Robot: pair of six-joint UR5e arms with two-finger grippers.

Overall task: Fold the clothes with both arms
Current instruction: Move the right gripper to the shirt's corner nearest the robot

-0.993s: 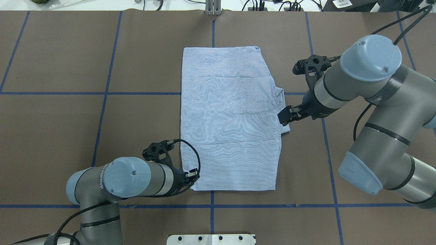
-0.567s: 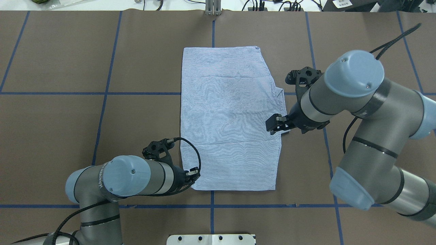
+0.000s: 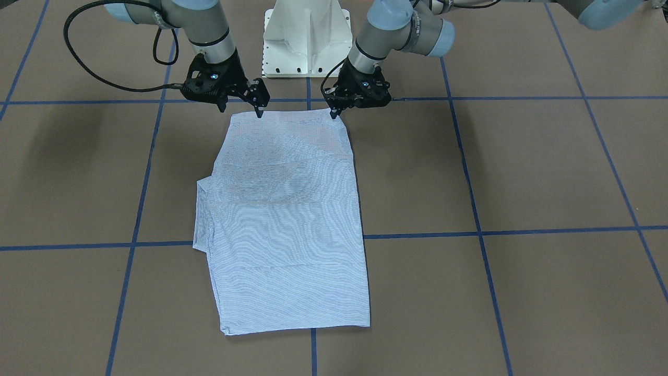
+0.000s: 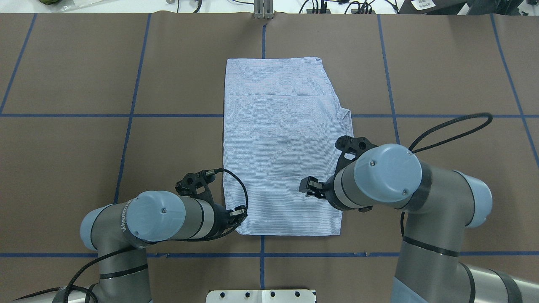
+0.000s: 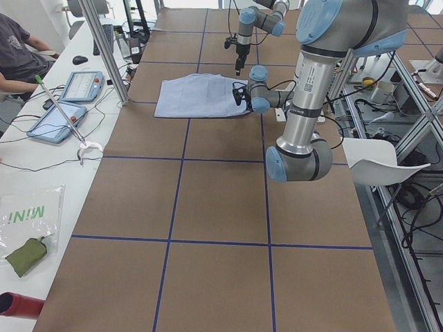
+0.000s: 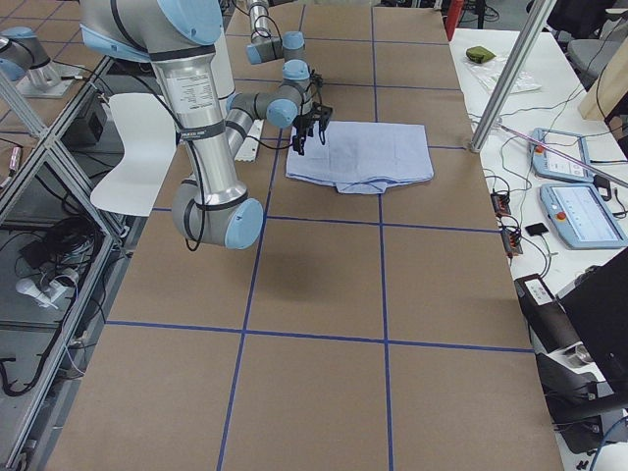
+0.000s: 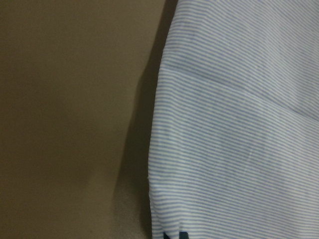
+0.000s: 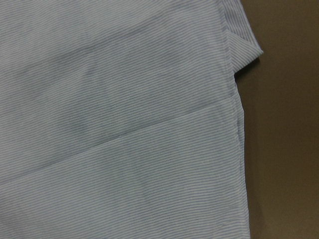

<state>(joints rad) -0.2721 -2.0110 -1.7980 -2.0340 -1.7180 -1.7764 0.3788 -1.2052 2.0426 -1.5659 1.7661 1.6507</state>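
Overhead reading: the shirt [image 4: 282, 147] is lying flat at the centre of the table [image 4: 84, 147]. It is already folded into a long narrow panel with the sleeves out of sight. One small flap [image 4: 346, 120] is sticking out at its 3 o'clock edge.

The left gripper [image 4: 239, 215] is sitting at the 7 o'clock corner, fingers drawn together, apparently pinching the cloth. The right gripper [image 4: 308, 185] is hovering over the 5 o'clock portion, jaws apart, holding nothing.

Judgement: the lengthwise folds are looking complete. The crosswise fold is remaining, and the right-hand corner is not yet being gripped.
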